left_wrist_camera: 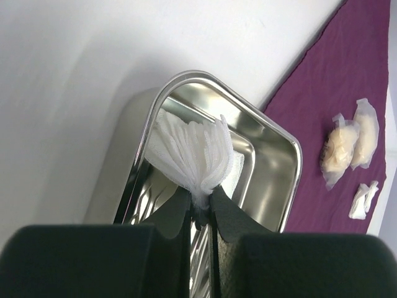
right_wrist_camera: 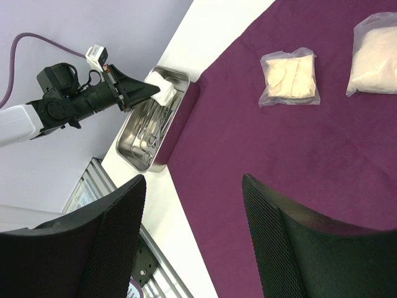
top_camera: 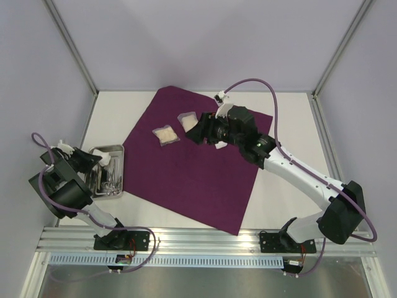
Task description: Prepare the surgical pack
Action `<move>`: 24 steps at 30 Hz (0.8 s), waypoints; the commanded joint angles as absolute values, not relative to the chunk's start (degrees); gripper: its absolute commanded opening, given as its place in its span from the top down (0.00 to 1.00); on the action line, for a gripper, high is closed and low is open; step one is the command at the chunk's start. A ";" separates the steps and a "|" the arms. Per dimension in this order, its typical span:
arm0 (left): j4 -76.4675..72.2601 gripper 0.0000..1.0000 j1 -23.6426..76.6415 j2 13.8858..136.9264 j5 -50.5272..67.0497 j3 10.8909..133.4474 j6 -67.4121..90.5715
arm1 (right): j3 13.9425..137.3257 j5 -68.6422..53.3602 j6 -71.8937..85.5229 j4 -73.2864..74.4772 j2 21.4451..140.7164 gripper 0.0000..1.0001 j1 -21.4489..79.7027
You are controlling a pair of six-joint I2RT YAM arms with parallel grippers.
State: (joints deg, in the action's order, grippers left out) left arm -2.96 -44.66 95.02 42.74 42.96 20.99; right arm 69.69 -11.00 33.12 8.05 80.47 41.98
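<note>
The surgical pack (top_camera: 192,174) is a plum-purple drape lying spread as one big square sheet on the white table; it also fills the middle and right of the right wrist view (right_wrist_camera: 298,155). My left gripper (left_wrist_camera: 200,200) is shut on a fanned white gauze pad (left_wrist_camera: 195,149) and holds it above the steel tray (left_wrist_camera: 273,186). In the top view the left gripper (top_camera: 98,160) hangs over the tray (top_camera: 122,162), left of the drape. My right gripper (right_wrist_camera: 193,186) is open and empty. It hovers over the far part of the drape (top_camera: 195,132), next to the packets.
Two clear packets of pale dressings (top_camera: 166,136) (top_camera: 187,121) and a small white packet (top_camera: 220,144) lie on the drape. Metal instruments (top_camera: 110,177) lie in the tray. Aluminium posts and grey walls close in the table; a rail runs along its near edge.
</note>
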 commanded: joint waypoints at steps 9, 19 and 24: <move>-2.74 0.74 -45.18 95.19 39.81 43.42 19.78 | 71.90 -10.46 32.17 7.38 80.60 0.34 42.45; 3.95 0.56 -45.18 89.57 38.05 44.64 17.40 | 72.07 -11.07 32.25 7.03 80.51 0.34 42.54; 10.53 0.44 -45.26 86.84 37.71 45.88 15.12 | 71.89 -11.25 32.26 6.94 80.07 0.34 42.54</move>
State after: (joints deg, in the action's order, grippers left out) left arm 6.09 -44.69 89.60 37.80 43.46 17.78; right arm 69.80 -11.03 32.99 8.05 80.49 42.26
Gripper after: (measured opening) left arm 0.550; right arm 0.657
